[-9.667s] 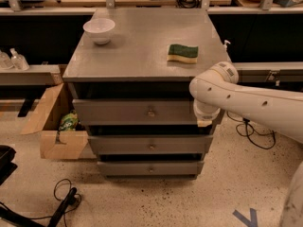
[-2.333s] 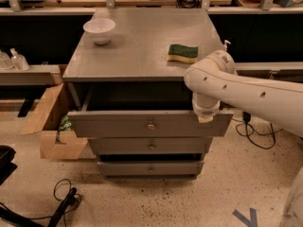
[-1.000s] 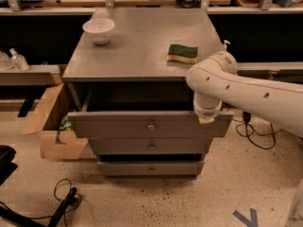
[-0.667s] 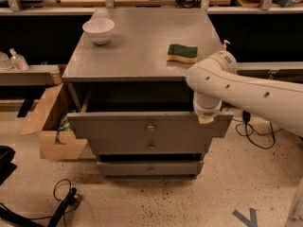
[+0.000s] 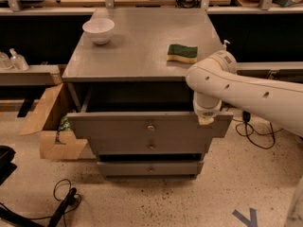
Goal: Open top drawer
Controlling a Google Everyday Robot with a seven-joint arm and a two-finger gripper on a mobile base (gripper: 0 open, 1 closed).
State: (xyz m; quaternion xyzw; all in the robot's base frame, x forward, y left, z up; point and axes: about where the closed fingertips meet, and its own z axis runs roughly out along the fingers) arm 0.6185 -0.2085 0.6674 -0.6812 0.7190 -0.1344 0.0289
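Top drawer [image 5: 118, 131] stood open, the pull seemingly nearly done.
Gripper [image 5: 205, 121] sat at its front's right top edge, grip not discernible; next probably called for releasing and backing away.

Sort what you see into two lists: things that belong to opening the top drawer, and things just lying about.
Job: top drawer, pulled out; its knob; gripper at the drawer's right front edge.
Lying about: white bowl and sponge on the cabinet top; cardboard box on the floor; lower drawers.

Rounded white arm [image 5: 246, 91], small dark dots (tan gripper [image 5: 206, 121] at its lower end)
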